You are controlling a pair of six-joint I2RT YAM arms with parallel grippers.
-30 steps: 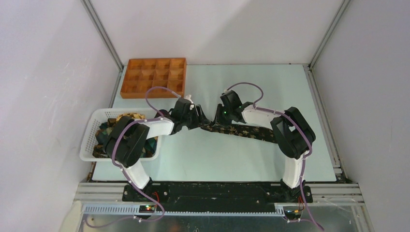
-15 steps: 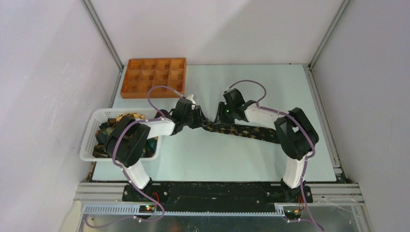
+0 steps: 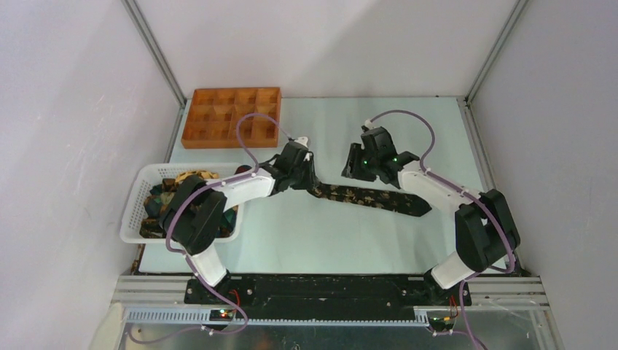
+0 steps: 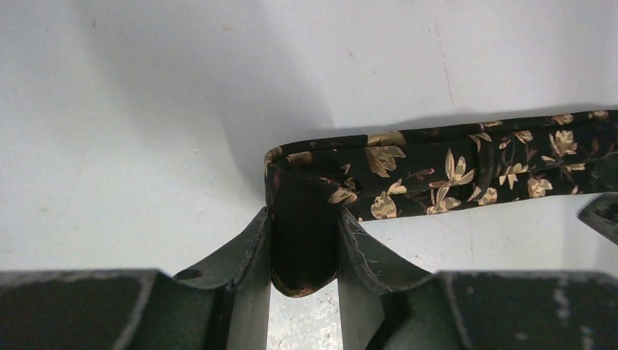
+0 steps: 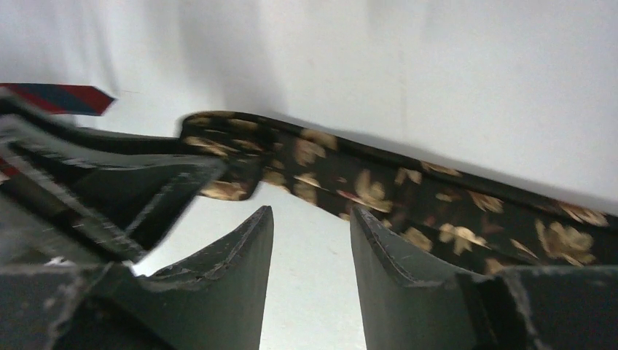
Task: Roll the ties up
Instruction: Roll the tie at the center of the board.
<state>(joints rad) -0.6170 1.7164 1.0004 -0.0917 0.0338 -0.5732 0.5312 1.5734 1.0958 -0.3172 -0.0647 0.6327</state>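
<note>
- Pale, matt surface (image 3: 313, 233) fills a booth with plain white walls (image 3: 328, 44) on three sides.
- Left hand (image 3: 310, 182) reaches in near the middle of the surface. It is closed narrowly on the tie (image 3: 368, 197).
- Its wrist view shows that hand (image 4: 302, 240) pinching the folded-back end of the tie (image 4: 452, 168). Dark cloth fills the gap between the two fingers, and the fold stands just past their tips.
- Right hand (image 3: 351, 170) hangs just beyond the far side of the tie, close to the left hand and facing it.
- Its fingers stand moderately apart and hold nothing. In its wrist view only bare surface shows between the fingers of the hand (image 5: 310, 226).
- The tie (image 5: 408, 189) passes just past those fingertips without being gripped. The left hand (image 5: 109, 197) shows blurred at the left of the same view.
- From the pinched end the tie lies flat on the surface. It runs as a single strip to the right and slightly nearer, and widens toward its free end by the right arm.
- Its cloth is black with a gold and tan leaf print.
- A white mesh basket (image 3: 135, 208) sits at the left edge of the surface. A heap of more ties (image 3: 154, 198) in mixed colours and prints lies inside it.
- An orange tray (image 3: 200, 141) with rows of small compartments lies in the far left corner, well apart from both hands.
</note>
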